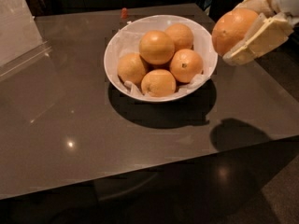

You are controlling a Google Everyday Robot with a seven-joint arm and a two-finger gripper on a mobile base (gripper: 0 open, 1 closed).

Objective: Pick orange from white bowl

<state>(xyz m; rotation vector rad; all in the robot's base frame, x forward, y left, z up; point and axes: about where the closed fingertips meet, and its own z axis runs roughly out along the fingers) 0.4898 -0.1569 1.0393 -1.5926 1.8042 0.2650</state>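
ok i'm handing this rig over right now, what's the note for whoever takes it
Gripper: jaws shut on the orange, held in the air to the right of the white bowl, outside its rim.
White bowl: on the dark table, with five oranges in it.
Done: orange grasped and lifted out of the bowl.
Left: the pick looks complete; just hold the grip steady.

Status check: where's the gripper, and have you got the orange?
Gripper raised right of the white bowl, shut on the orange. Orange outside the rim, above the table. Five other oranges in bowl. No obstruction seen.
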